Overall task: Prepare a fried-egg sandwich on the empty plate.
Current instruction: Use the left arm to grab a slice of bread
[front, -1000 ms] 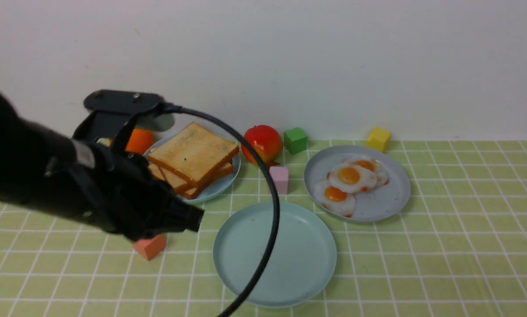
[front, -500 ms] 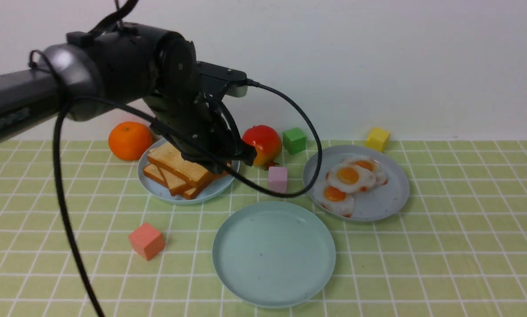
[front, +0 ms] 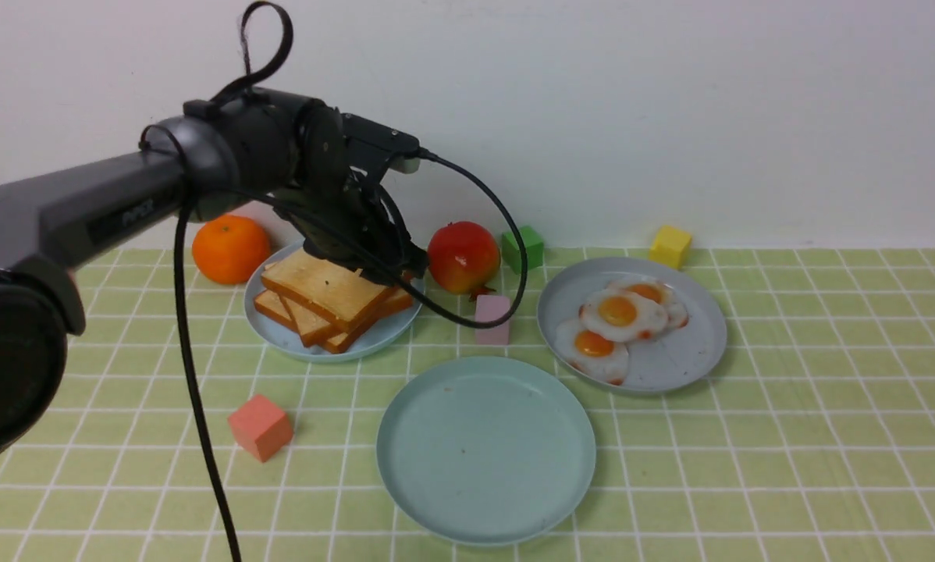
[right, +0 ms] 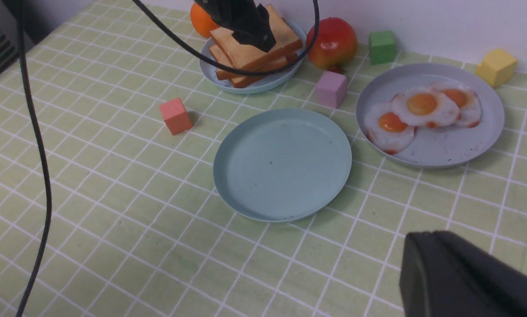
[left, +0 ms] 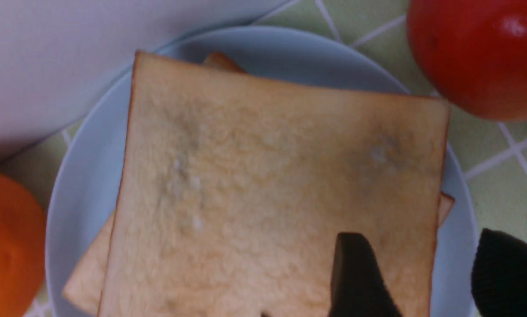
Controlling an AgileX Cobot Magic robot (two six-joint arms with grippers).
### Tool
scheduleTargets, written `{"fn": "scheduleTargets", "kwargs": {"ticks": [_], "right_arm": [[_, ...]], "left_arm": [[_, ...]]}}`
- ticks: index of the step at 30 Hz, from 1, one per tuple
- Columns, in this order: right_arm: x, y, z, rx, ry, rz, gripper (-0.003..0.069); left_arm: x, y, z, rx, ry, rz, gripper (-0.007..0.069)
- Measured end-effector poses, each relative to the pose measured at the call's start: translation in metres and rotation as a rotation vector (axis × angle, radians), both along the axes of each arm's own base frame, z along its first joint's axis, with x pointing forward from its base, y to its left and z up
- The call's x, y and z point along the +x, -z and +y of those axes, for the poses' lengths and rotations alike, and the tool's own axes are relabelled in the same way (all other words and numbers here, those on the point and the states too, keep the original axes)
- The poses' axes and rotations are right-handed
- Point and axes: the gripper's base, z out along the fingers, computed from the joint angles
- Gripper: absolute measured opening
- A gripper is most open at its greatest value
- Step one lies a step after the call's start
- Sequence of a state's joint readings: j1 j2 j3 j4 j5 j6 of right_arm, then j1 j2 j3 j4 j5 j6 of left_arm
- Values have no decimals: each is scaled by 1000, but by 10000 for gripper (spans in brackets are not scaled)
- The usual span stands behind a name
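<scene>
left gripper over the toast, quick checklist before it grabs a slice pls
1. Left gripper jaws apart: ok
2. Jaws placed either side of the top toast slice's edge: ok, in the left wrist view
3. Fingertips low enough to grip: cannot tell
4. Mint-teal plate empty, ready for bread: ok
5. Fried eggs on the lavender plate: ok, three there
6. Bottom slice already on the mint-teal plate: not ok, none there yet
</scene>
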State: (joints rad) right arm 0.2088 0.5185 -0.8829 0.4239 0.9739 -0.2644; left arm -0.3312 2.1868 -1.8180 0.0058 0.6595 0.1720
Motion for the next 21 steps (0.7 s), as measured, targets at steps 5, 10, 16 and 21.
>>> {"fn": "scheduleTargets", "kwargs": {"ticks": [5,10,16,21], "right_arm": [[0,0,0,1,2,-4,12],[0,-1,0,2,3,-6,14],[0,-1,0,3,3,-7,14],[0,-1,0,3,3,-7,14]], "left_arm": [[8,23,-2,38,41,-17,457],[11,28,-2,58,51,-20,395],[10,28,-2,64,55,-5,228],[7,20,-3,60,58,-5,148]]}}
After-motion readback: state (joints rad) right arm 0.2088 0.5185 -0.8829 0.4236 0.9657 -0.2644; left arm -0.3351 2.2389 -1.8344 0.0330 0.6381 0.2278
